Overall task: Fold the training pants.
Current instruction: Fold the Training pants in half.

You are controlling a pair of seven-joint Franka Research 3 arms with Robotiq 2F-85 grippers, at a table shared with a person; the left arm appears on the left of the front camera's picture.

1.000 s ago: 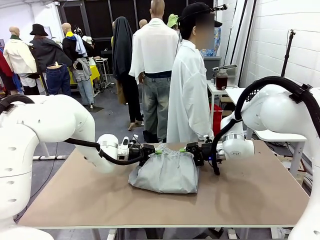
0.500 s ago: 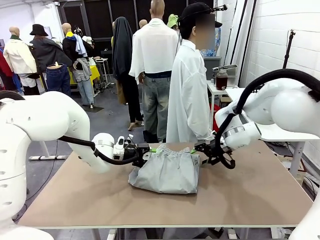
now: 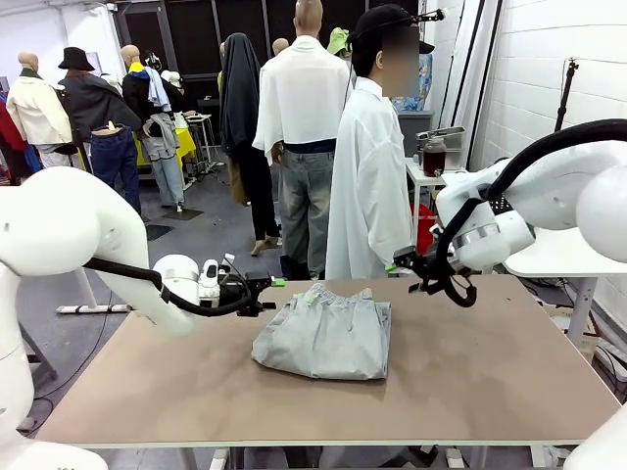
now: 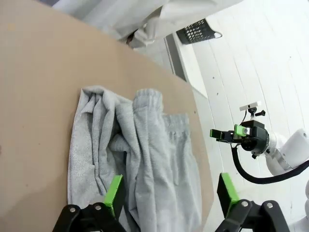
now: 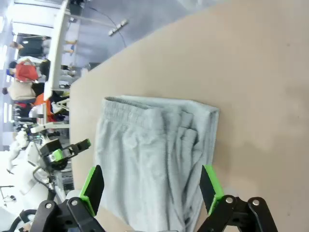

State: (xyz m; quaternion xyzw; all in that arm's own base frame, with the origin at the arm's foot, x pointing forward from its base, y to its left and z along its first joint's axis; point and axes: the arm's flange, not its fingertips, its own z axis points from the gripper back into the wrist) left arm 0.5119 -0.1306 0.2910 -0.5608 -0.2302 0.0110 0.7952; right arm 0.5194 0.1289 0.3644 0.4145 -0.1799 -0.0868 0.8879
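We see the brown table carrying one thing: the training pants, light grey, folded into a compact bundle near the table's middle, a little toward twelve o'clock. Their gathered elastic waistband lies along the far edge of the bundle, the fold along the near edge. A person in a white shirt stands at twelve o'clock, just beyond the far edge of the table.

Our left claw hangs at about nine o'clock from the pants, clear of the cloth, its green pads spread wide and grasping nothing. Our right claw hangs at about two o'clock from the bundle, also apart from it, released and empty.

In the left wrist view a black mesh basket sits on a white side table beyond the table's edge.
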